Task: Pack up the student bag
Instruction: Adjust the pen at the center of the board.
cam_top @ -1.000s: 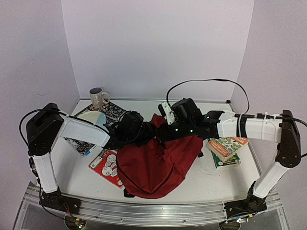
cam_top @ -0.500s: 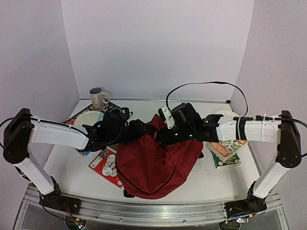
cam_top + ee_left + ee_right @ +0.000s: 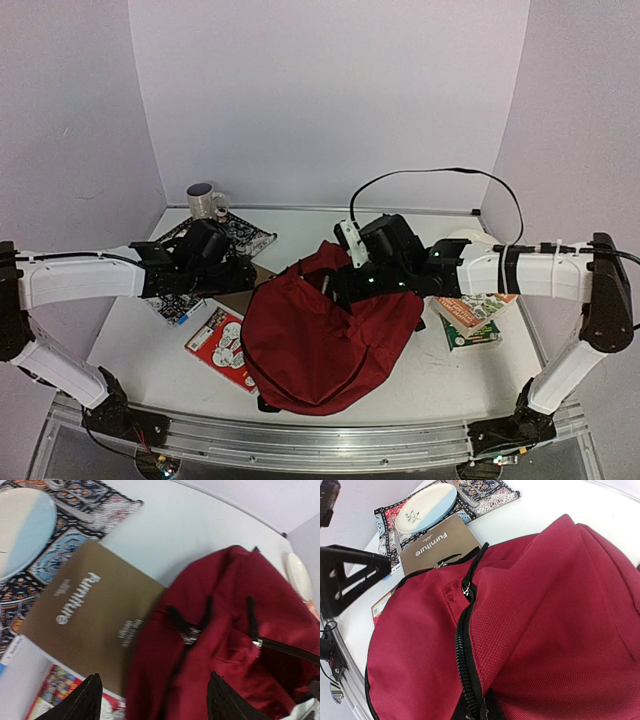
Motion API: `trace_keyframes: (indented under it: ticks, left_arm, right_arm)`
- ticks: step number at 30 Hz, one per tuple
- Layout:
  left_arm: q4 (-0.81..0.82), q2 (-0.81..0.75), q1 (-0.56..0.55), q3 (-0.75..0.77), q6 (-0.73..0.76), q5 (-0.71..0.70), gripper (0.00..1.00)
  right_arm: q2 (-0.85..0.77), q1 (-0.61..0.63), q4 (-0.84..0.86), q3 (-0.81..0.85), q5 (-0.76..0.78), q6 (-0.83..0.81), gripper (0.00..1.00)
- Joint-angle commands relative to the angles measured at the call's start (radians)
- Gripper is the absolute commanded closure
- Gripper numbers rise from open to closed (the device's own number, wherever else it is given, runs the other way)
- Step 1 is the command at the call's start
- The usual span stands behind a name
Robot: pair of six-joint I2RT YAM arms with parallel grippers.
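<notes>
Left claw [image 3: 155, 699] withdrew toward frame left, spread, empty.
Slumped dark-red student bag [image 3: 320, 340]; right claw [image 3: 335, 288] pinches its rim.

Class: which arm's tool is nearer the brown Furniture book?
Left. The left tool hovers open above the Furniture book; the right tool grips the student bag at its zip edge, farther away.

The student bag [image 3: 325, 345] slumps mid-table, its top edge pinched and lifted at 12 o'clock by the right gripper [image 3: 345, 288]. At its 10 o'clock the left gripper [image 3: 238, 272] hovers over a brown book [image 3: 254, 291]. A mug [image 3: 205, 203] stands toward 11 and stacked books [image 3: 470, 312] lie at 3.
</notes>
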Motion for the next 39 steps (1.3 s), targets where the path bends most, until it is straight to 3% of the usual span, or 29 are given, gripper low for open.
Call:
trace_keyframes:
  ticks: [1,7,17,27,39]
  left_arm:
    - [-0.205,-0.045,0.116,0.016,0.077,0.006,0.30]
    - [-0.275,0.001,0.228,0.005,0.134,0.026,0.36]
    - [-0.278,0.216,0.382,0.054,0.260,0.128,0.48]
    - [-0.234,0.325,0.427,0.085,0.321,0.119,0.54]
    - [-0.220,0.309,0.425,0.032,0.298,0.283,0.63]
  right_arm:
    - [-0.044,0.006,0.009,-0.006,0.026,-0.026,1.00]
    - [-0.037,0.006,0.009,0.002,0.020,-0.036,1.00]
    - [-0.053,0.006,0.007,-0.003,0.029,-0.042,1.00]
    - [-0.050,0.005,0.007,-0.003,0.023,-0.040,1.00]
    - [-0.043,0.005,0.007,0.006,0.023,-0.039,1.00]
